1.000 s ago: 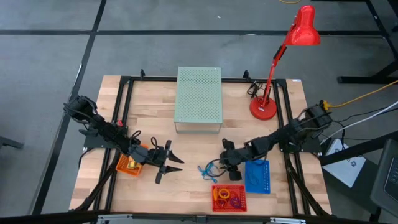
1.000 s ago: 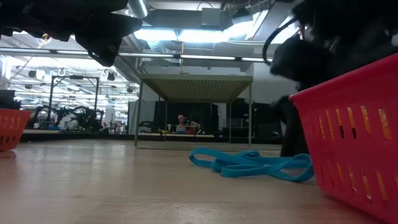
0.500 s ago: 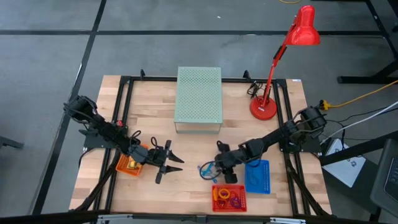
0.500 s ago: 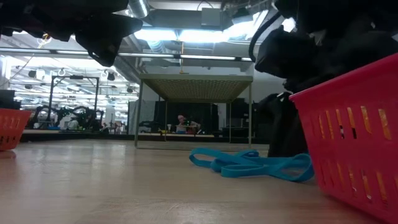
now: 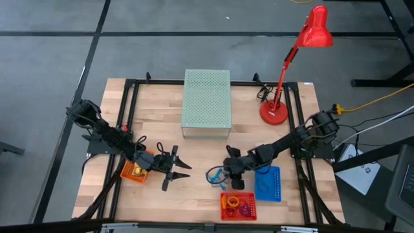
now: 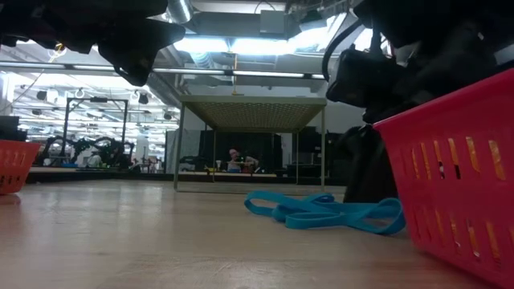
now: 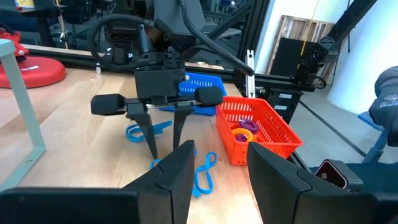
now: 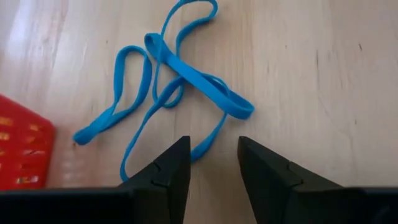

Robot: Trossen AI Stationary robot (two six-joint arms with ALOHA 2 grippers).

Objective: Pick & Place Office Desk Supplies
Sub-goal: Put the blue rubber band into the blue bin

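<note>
On my wooden desk (image 5: 155, 116) stands a pale green perforated box (image 5: 207, 102) at the far middle. A red desk lamp (image 5: 304, 52) stands at the far right corner, its round base (image 5: 273, 114) near the box.

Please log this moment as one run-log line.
right gripper: open, above tangled thin blue loops | left gripper: open, waiting by orange basket

A grey concrete floor (image 5: 58, 58) crossed by dark seam lines surrounds the pale wooden table (image 5: 155, 103) in the centre of the high frame. A yellow cable (image 5: 381, 97) runs at the right edge. In the low view, bright ceiling lights (image 6: 233, 44) and ducts fill the top.
</note>
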